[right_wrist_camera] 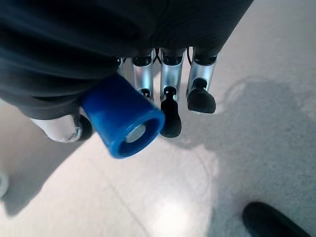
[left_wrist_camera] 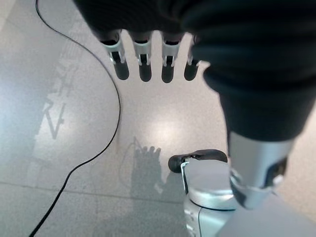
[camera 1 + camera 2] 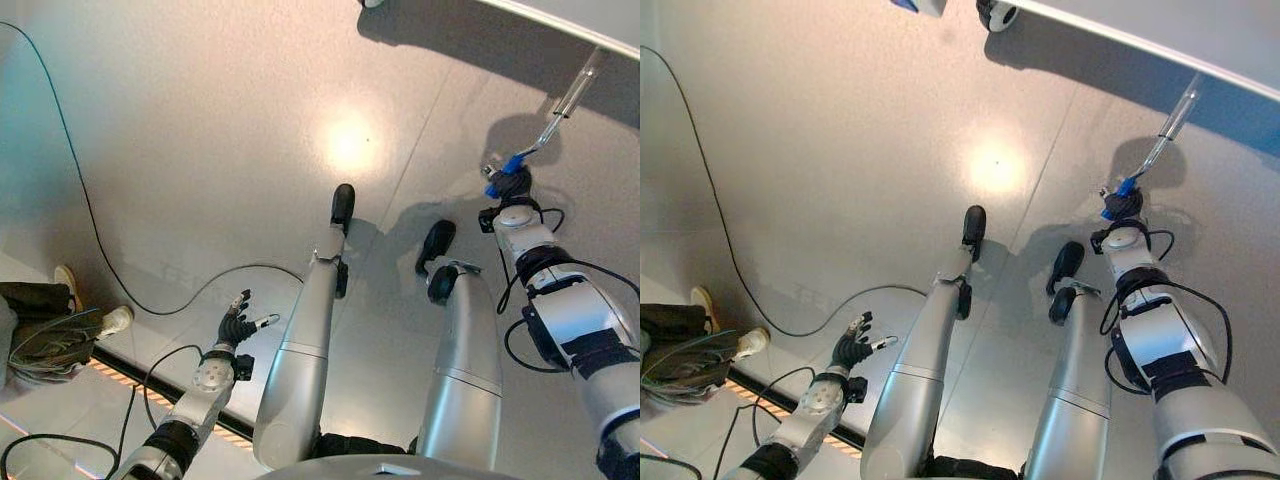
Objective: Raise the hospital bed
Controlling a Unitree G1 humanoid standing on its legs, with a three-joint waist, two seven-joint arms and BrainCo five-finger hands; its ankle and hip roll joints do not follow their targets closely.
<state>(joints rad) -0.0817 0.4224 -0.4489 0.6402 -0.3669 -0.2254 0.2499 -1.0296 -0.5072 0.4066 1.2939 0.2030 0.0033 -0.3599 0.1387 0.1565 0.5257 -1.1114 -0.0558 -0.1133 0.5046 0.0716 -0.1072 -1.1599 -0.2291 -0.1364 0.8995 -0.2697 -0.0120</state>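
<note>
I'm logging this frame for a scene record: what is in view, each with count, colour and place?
Hospital bed: one, pale edge, far right across the top.
Bed caster: one, dark wheel, under the bed's near corner.
Crank rod: one, silvery, slanting down from the bed.
Crank handle: one, blue, in the right hand.
Person: one, dark trousers, pale shoes, far left.
Floor strip: one, black with orange edge, lower left.
Left hand: open, low on the left.
Right hand: curled round the handle.
</note>
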